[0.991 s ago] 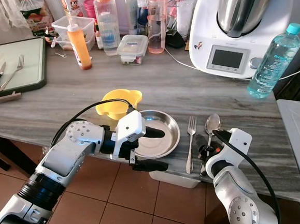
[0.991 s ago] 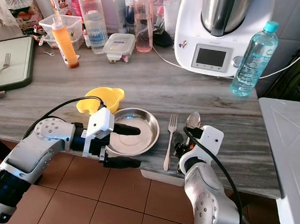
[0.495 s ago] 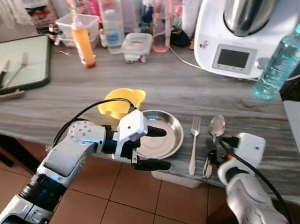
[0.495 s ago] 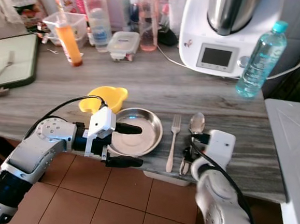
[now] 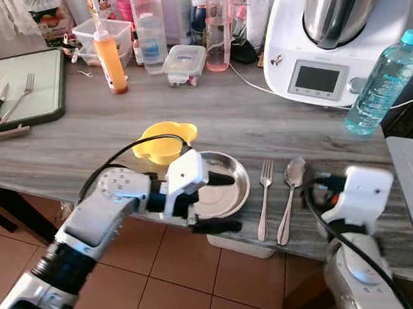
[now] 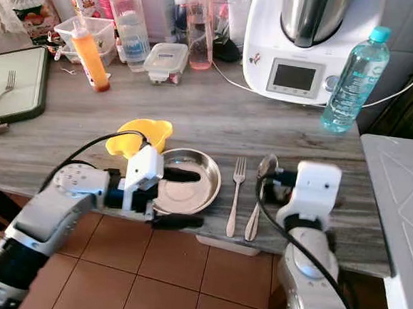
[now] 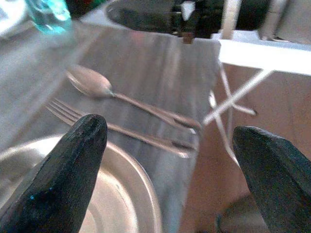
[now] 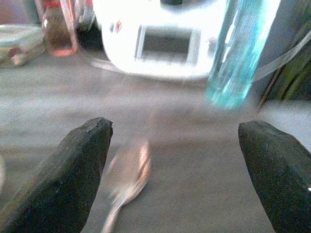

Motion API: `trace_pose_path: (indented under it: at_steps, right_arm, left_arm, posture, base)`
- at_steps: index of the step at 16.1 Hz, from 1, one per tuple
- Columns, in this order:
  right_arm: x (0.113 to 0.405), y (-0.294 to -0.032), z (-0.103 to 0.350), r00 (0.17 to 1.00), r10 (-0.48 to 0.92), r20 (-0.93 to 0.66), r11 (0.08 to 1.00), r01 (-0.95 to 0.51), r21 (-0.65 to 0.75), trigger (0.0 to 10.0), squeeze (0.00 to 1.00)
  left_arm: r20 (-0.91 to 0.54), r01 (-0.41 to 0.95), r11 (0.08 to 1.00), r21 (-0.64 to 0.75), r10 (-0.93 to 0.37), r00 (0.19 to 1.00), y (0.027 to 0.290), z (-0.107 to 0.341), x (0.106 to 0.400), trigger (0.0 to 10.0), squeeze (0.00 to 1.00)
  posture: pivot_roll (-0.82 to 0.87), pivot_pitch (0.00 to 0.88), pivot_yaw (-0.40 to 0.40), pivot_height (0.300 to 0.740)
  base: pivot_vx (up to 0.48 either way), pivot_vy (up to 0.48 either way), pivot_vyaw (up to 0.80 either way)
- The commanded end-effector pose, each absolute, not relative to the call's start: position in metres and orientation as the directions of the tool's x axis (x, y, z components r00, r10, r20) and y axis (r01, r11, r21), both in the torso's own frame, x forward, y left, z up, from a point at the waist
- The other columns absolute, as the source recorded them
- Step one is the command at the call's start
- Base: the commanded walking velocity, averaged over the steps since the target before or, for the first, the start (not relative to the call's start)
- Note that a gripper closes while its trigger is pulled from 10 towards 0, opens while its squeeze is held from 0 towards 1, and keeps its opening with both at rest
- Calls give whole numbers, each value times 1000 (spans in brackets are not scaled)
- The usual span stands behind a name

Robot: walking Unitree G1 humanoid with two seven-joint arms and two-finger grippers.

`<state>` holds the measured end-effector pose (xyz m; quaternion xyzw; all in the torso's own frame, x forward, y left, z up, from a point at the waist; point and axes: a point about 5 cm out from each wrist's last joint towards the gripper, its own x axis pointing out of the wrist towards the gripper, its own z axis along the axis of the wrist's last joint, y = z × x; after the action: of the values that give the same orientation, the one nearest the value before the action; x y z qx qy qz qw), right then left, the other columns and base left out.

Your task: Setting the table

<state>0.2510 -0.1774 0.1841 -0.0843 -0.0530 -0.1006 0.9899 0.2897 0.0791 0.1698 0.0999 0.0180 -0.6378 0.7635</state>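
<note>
A round steel plate (image 5: 226,190) lies near the counter's front edge, with a yellow bowl (image 5: 166,140) just behind it. To the plate's right a fork (image 5: 264,197) and a spoon (image 5: 289,197) lie side by side. My left gripper (image 5: 220,202) is open and straddles the plate's near rim, one finger (image 7: 63,170) over the plate and the other in front of the counter edge. My right gripper (image 8: 177,145) is open and empty, raised just right of the spoon (image 8: 127,174).
At the back stand a white kitchen machine (image 5: 322,49), a blue water bottle (image 5: 380,82), an orange sauce bottle (image 5: 111,60) and several containers. A dark-rimmed board (image 5: 31,115) with a fork and a knife lies far left. A white surface (image 5: 412,178) adjoins the counter on the right.
My right gripper has let go of the spoon's handle and drawn up and to the right; the spoon now lies free beside the fork. The left gripper stays at the plate.
</note>
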Motion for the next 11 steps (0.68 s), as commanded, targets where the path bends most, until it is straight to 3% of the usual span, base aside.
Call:
trace_pose_path:
  at_steps: [1,4,7,8,9,11]
  right_arm:
    - [247,-179,197,951,-228,208,947,266,-178,10000,1000]
    - [237,-188,202,920,-292,260,906,353,-234,10000,1000]
    - [219,-197,194,900,-353,258,868,417,-268,10000,1000]
    - [217,-197,193,899,-358,254,866,421,-269,10000,1000]
    - [213,-199,188,899,-374,228,864,427,-267,10000,1000]
    - [213,-198,186,901,-373,220,864,424,-272,10000,1000]
  left_arm:
    - [-134,962,225,154,-960,246,83,173,295,10000,0]
    - [-65,919,355,170,-927,370,83,176,303,10000,0]
    - [34,798,571,194,-817,576,86,181,310,10000,0]
    - [39,785,587,198,-805,592,87,181,311,10000,0]
    - [70,718,661,217,-744,664,88,181,315,10000,0]
    - [82,696,689,203,-720,689,88,182,318,10000,0]
  posture:
    - [-46,88,93,740]
    - [-51,89,87,740]
    - [-54,93,79,740]
    - [-54,93,79,740]
    - [-57,93,78,740]
    - [-60,91,78,740]
  base:
    - [0,0,0]
    - [0,0,0]
    - [0,0,0]
    - [0,0,0]
    - [0,0,0]
    - [0,0,-734]
